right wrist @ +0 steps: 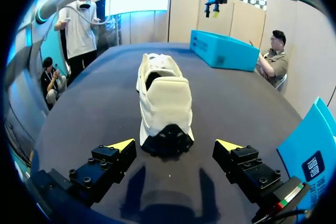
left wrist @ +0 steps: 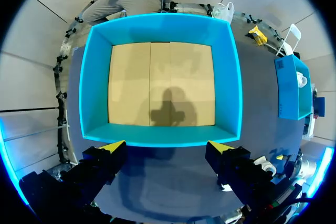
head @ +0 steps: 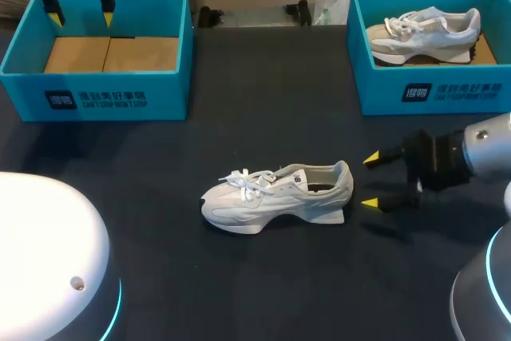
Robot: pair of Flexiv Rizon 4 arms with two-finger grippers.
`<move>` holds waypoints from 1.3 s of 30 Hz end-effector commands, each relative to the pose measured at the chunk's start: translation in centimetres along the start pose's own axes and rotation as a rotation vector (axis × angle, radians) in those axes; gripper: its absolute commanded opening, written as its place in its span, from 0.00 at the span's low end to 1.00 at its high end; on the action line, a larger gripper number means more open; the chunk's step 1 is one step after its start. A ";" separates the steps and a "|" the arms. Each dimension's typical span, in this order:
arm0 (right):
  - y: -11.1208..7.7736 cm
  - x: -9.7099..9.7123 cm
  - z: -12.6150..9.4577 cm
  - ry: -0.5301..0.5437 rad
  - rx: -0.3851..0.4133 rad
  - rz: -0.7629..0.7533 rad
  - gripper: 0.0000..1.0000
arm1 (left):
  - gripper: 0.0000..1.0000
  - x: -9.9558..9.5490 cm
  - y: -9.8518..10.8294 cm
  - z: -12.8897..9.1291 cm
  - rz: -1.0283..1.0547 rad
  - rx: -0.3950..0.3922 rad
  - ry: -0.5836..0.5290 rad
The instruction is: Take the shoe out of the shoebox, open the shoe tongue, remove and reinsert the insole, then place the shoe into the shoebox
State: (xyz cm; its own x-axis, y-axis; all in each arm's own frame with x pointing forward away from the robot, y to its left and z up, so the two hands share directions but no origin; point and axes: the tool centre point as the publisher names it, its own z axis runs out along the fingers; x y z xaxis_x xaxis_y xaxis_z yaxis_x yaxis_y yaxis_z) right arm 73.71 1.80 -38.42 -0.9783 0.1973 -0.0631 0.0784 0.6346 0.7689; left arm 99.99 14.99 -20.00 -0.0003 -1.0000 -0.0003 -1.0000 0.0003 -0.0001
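Table (head: 263, 93): dark top, carries everything.
Empty shoebox (head: 104, 93): teal, far left; bare cardboard floor.
Second shoebox (head: 435, 89): teal, far right; holds spare shoe (head: 423, 33).
Shoe (head: 275, 197): out of box, upright on sole mid-table; toe to left, heel to right; laces in a bow.
R gripper (head: 371, 181): fingers spread, just behind heel, not touching.
L gripper (head: 81, 15): fingers spread, nothing held; hovers over empty shoebox, well apart from shoe.
Risk (est.): R closing on heel alone may shove or tip shoe, since L isn't bracing it. W/ laces tied, a tongue pull could drag the whole shoe.
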 end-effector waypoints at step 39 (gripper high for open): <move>1.4 0.9 7.7 0.097 -0.108 -0.005 1.00 | 1.00 0.0 0.0 0.0 0.000 0.000 0.000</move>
State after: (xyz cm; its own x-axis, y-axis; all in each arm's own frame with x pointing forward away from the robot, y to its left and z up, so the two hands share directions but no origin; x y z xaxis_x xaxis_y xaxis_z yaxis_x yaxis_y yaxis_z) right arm 74.05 7.93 -41.82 -0.9929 0.1184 -0.0082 0.0591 0.5533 0.8309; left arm 99.99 14.99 -20.00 -0.0002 -1.0000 -0.0002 -1.0000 0.0002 0.0000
